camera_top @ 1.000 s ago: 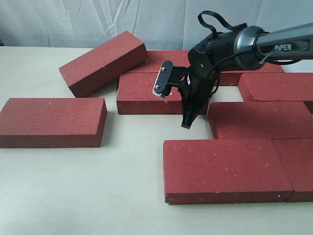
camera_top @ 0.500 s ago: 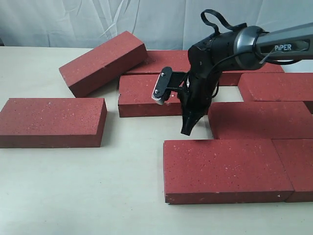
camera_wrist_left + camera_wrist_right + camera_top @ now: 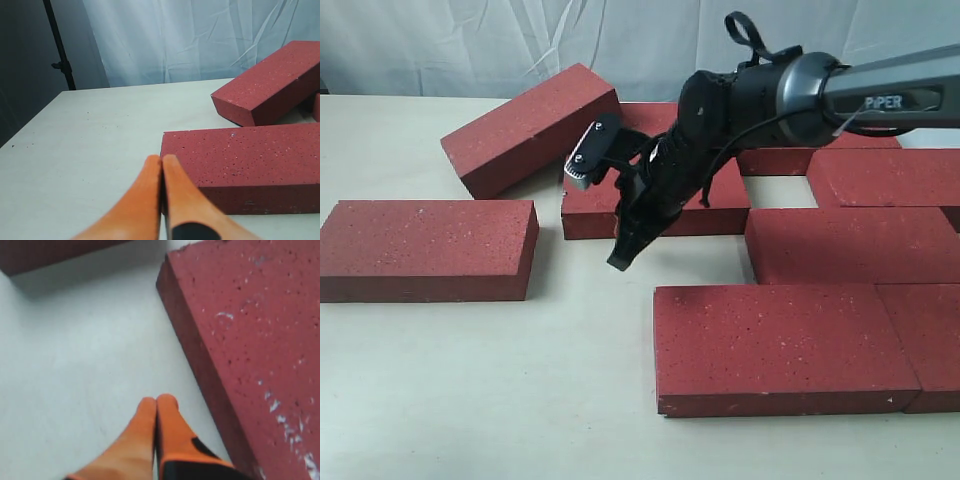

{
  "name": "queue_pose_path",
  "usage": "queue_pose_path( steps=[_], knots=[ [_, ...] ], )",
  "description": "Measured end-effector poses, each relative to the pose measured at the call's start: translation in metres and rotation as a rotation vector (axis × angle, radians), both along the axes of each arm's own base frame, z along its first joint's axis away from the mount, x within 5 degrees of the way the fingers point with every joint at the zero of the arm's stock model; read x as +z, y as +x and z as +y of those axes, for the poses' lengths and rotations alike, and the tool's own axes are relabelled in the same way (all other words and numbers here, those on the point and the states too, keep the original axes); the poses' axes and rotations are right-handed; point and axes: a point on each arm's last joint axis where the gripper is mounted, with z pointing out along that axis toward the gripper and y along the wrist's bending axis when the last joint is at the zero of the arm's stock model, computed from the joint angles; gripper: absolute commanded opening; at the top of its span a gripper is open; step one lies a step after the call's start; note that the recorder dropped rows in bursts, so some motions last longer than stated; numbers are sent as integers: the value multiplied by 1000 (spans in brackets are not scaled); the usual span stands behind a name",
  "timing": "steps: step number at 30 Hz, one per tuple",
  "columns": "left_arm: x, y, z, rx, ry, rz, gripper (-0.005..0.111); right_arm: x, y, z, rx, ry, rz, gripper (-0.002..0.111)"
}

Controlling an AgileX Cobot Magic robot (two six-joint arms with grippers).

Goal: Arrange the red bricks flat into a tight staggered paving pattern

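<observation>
Several dark red bricks lie on the pale table. My right gripper [image 3: 620,262] is shut and empty, its tip low over the table just in front of the middle brick [image 3: 600,205]. In the right wrist view the shut fingers [image 3: 157,401] point at bare table, with a brick's edge [image 3: 200,355] close beside them. One brick [image 3: 530,128] leans tilted at the back left, and a lone brick [image 3: 425,248] lies flat at the left. My left gripper [image 3: 161,159] is shut and empty, held high over the table, pointing toward the end corner of a flat brick [image 3: 245,165]. It is out of the exterior view.
A front brick [image 3: 780,345] adjoins another [image 3: 932,345] at the right edge. More bricks [image 3: 850,245] [image 3: 885,175] lie flat at the right. A pale curtain [image 3: 470,40] hangs behind. A dark stand [image 3: 59,50] rises past the table's far corner.
My right gripper has swung left along the front of the middle brick, from beside the right-hand bricks to near that brick's left half. The bricks have hardly shifted.
</observation>
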Motion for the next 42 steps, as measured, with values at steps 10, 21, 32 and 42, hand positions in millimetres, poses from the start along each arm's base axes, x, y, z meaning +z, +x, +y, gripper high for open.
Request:
queue_pose_path(
  steps=[10,21,32,42],
  knots=[
    [0,0,0,0,0,0,0,-11,20,13,-12,30,-39,-1],
    [0,0,0,0,0,0,0,-16,26,13,3,8,-96,-1],
    [0,0,0,0,0,0,0,33,7,38,61,98,-208,-1],
    [0,0,0,0,0,0,0,37,35,89,97,166,-239,-1]
  ],
)
